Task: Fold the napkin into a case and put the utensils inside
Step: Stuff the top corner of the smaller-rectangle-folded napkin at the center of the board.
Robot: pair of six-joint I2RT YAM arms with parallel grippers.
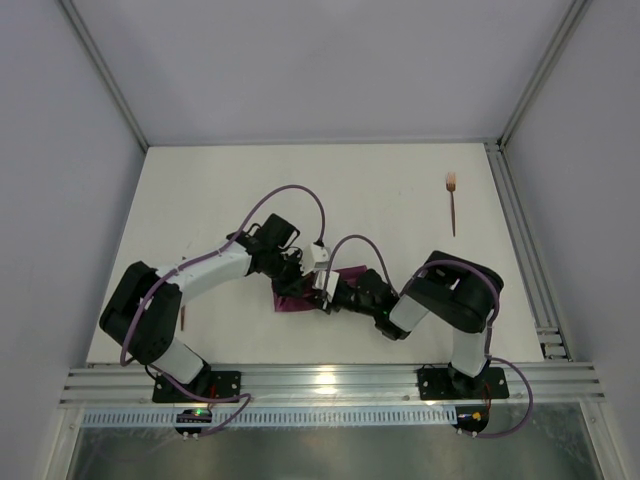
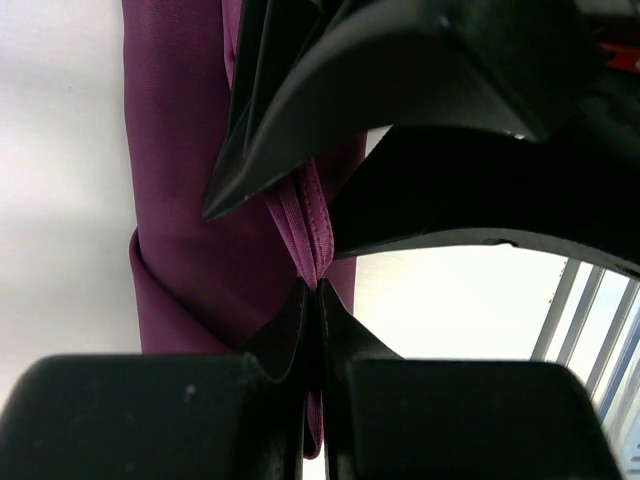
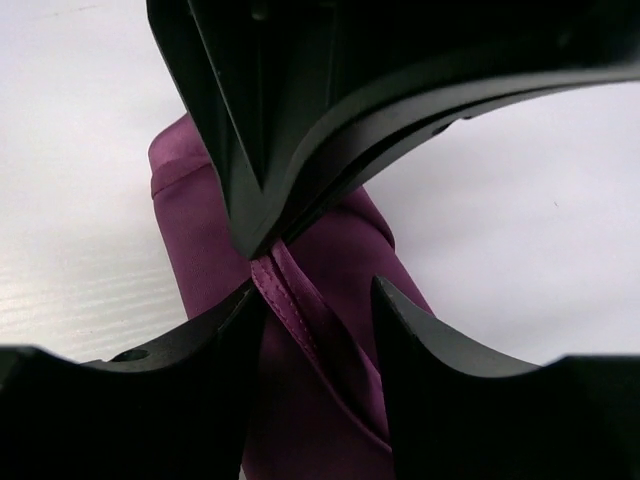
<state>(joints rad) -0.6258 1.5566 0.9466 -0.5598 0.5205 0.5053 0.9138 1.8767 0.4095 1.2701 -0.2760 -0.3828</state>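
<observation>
Working at the near middle of the tabletop point(image 1: 400, 200), we are holding one napkin point(image 1: 292, 303), folded into a narrow strip, directly under both pincers. The left pincer point(image 2: 318, 290) is clamping its hemmed edge; the right pincer point(image 3: 315, 300) is standing open astride that same hem. One fork point(image 1: 453, 205) is lying well apart at the far right, lengthwise near-to-far, nearer the right arm; we are not making out a second one for certain.

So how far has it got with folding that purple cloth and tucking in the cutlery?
The napkin is already folded into a narrow strip. The left gripper pinches its hem while the right gripper straddles it, open. The fork lies far off, not yet inside.
</observation>
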